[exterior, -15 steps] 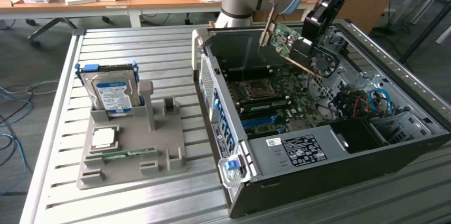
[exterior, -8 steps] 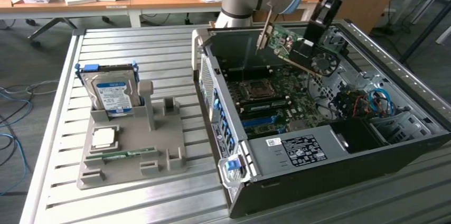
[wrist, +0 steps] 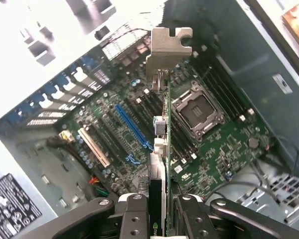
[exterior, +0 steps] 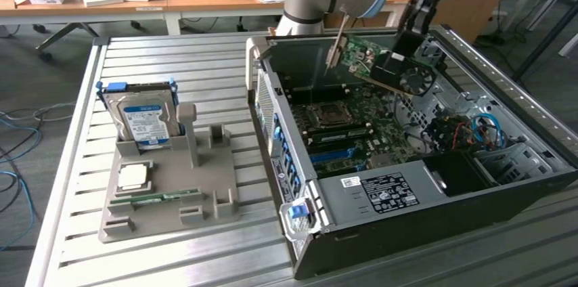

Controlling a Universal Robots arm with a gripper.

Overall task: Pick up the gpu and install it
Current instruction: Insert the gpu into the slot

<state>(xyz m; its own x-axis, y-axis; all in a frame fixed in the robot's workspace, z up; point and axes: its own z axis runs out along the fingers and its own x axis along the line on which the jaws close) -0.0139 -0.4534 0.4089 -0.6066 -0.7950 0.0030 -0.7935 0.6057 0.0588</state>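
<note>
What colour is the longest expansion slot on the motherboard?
The slot is blue, best seen in the wrist view.

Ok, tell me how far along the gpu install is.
Done: the gpu is picked up, clamped in the gripper. In hand: it hangs tilted above the motherboard inside the open computer case, clear of the board. Left: it is not yet seated; the long blue slot stands empty.

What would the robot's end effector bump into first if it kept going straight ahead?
Probably the motherboard, between the blue slot and the socket. The gpu in the end effector sticks out ahead, so its bracket would likely touch first; depth is unclear.
</note>
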